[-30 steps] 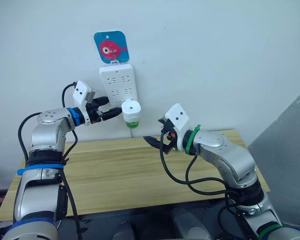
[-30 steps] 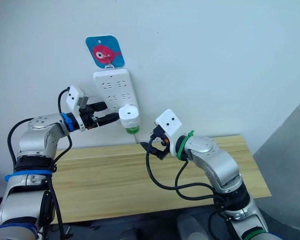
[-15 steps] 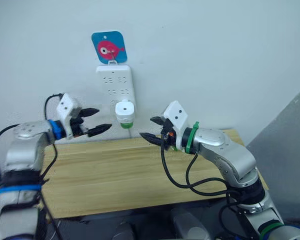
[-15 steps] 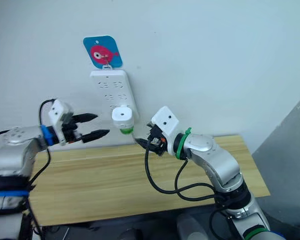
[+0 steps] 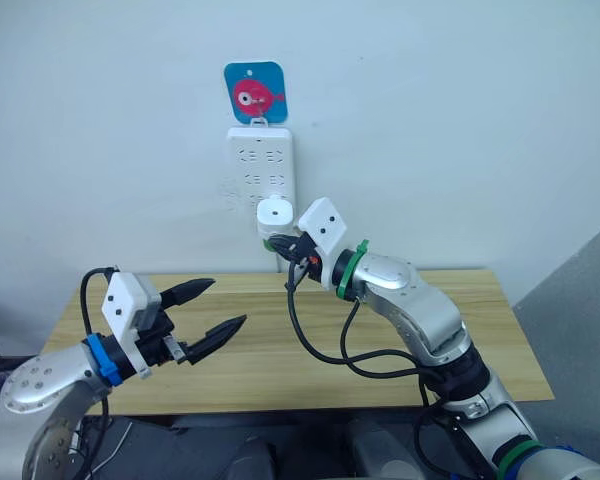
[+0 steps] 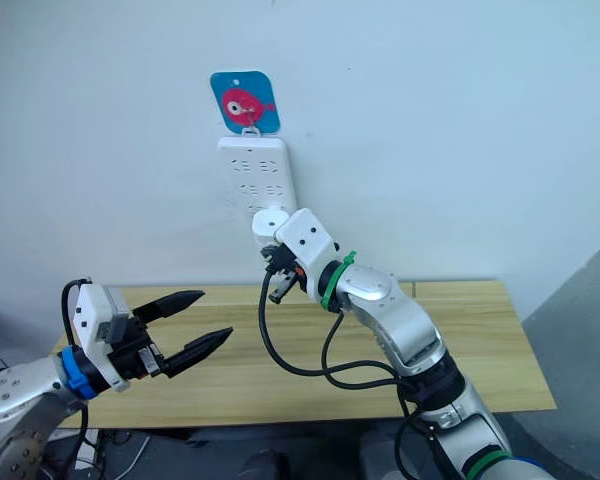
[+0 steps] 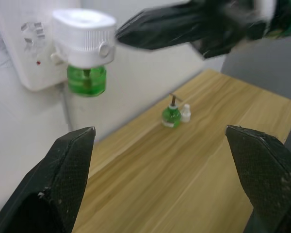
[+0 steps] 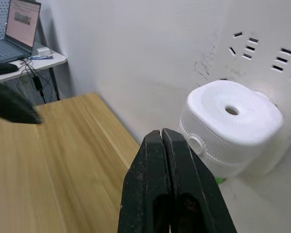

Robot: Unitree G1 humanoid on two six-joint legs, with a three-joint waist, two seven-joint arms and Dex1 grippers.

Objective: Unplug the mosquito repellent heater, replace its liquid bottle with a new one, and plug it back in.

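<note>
The mosquito repellent heater [image 5: 273,214] is a small white rounded unit plugged into the lower part of the white power strip [image 5: 260,165] on the wall. A green liquid bottle [image 7: 86,80] hangs under it. My right gripper [image 8: 163,135] is shut with nothing between its fingers, its tips just beside and below the heater [image 8: 230,127]; I cannot tell if they touch. My left gripper [image 5: 227,302] is wide open and empty, over the wooden table's [image 5: 380,345] left front. A second small green bottle [image 7: 170,116] with a wick stands on the table next to a white cap [image 7: 185,113].
A blue card with a pink fish [image 5: 255,92] hangs above the power strip. Off the table's end, a side desk holds a laptop [image 8: 20,23]. The right arm's black cable [image 5: 315,345] loops over the table's middle.
My left gripper has moved away from the heater and drawn back over the table. My right gripper has shut and risen to the heater. The camera view has shifted.
</note>
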